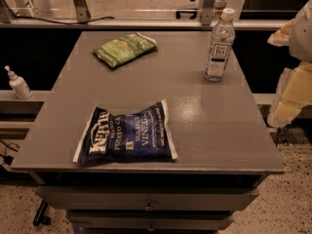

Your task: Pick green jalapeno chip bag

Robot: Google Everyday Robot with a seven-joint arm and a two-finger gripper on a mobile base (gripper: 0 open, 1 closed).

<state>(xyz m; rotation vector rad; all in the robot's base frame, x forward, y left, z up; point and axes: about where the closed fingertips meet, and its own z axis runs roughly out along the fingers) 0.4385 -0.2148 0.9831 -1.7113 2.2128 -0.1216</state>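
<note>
surface (209, 130): a grey top that fills the middle of the view and carries two bags and one bottle.
green jalapeno chip bag (125, 48): a small, crinkly light-green bag lying flat on the far left part of the surface, close to the back edge. It is skewed, with its right end angled toward the back. Nothing touches it.
blue chip bag (126, 136): a larger dark blue bag with white crimped ends and white print. It lies flat near the front edge, left of centre, and well apart from the green jalapeno chip bag.
bottle (219, 45): clear, with a white cap and a pale label, standing upright on the far right part of the surface. It is well apart from both bags.
gripper (291, 97): a pale cream shape at the right border of the view, beyond the right edge of the surface and partly cut off. It is well apart from the green jalapeno chip bag, with the bottle standing between the two from left to right.
jaws: they are released.
pump bottle (18, 84): small and white, standing on a ledge (19, 97) to the left of the surface.
drawers (146, 199): grey fronts stacked under the front edge of the surface.
floor (292, 211): speckled, seen at the lower right.
</note>
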